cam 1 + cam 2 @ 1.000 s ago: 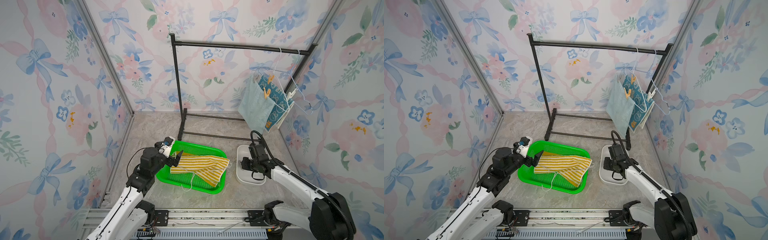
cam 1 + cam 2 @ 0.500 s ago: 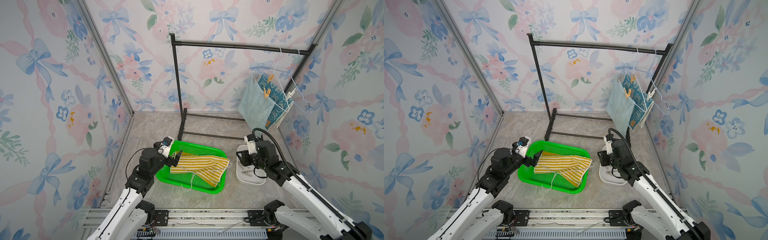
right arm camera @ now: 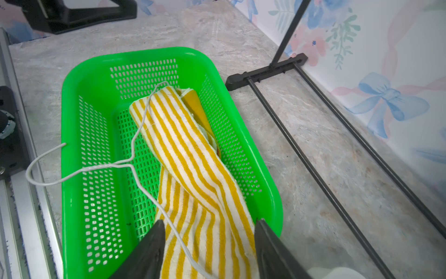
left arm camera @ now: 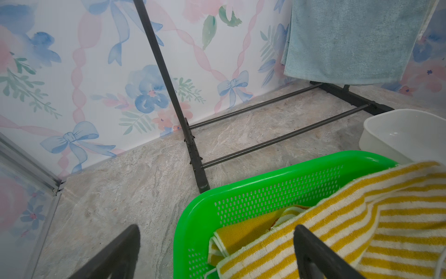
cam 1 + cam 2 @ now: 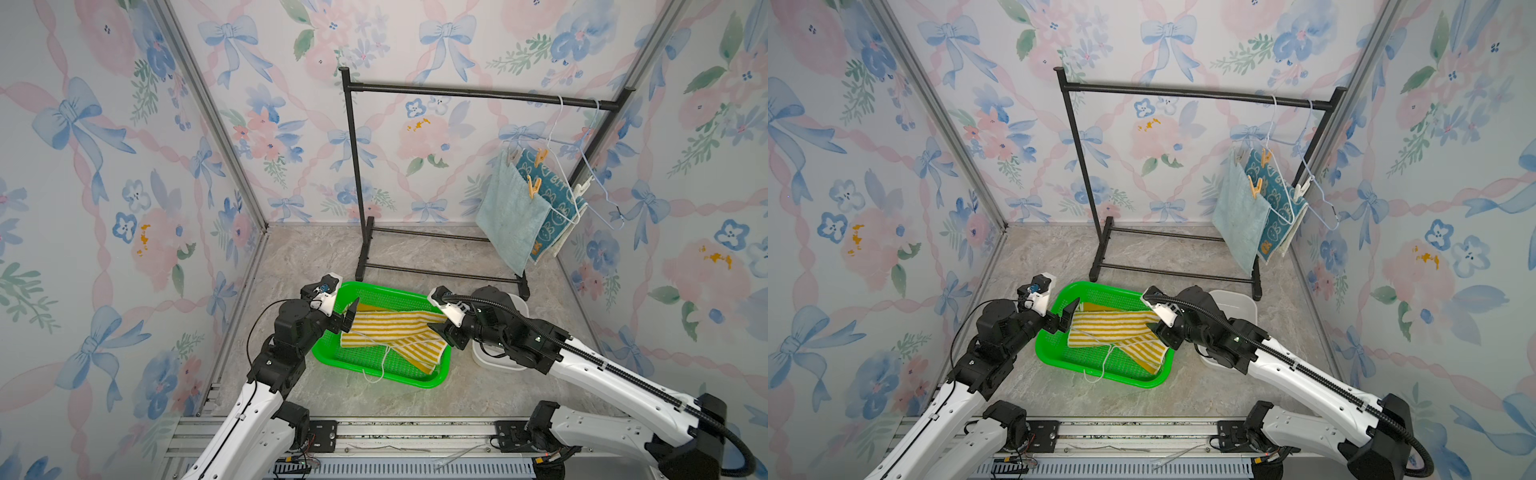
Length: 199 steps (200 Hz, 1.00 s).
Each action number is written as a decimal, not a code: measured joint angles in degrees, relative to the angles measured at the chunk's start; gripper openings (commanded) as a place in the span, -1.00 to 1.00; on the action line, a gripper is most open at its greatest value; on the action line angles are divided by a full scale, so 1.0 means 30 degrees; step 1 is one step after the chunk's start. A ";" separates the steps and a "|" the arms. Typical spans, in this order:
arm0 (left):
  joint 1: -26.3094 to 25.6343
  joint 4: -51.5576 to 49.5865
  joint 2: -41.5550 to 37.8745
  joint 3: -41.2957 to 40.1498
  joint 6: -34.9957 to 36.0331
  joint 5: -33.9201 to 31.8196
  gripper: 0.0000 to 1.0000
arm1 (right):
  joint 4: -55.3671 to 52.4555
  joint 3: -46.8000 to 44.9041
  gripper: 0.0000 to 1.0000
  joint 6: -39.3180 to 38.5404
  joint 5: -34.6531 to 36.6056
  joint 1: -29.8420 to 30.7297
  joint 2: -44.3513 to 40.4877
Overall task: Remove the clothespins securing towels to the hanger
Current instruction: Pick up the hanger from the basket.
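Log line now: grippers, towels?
left gripper: open, at green perforated plastic basket rim | right gripper: open over yellow-striped towel in basket | pale teal towel, blue bunny-print towel: pinned

I note a marbled grey-beige tabletop [image 5: 316,257], level, walled on three sides. Standing directly on it: a green perforated basket [image 5: 386,290] near my edge; a white tub [image 4: 376,135] just beside it on my right; a black rack [image 5: 365,257] behind both, its two feet flat on the surface
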 measured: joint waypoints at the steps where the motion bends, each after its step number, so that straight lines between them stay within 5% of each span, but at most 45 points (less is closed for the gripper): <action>1: 0.0007 0.0007 0.0000 0.0000 0.0000 -0.0022 0.96 | -0.0007 0.0022 0.28 -0.0066 0.0015 0.0036 0.0044; 118: 0.0707 0.0350 0.0022 -0.0029 0.0000 -0.0321 0.96 | -0.0124 0.2922 0.43 -0.8123 0.1406 0.3599 0.7504; 199: 0.1035 0.0408 0.0364 -0.0036 -0.0007 -0.0175 0.96 | 0.0299 0.3402 -0.24 -0.9719 0.2302 0.4058 1.0061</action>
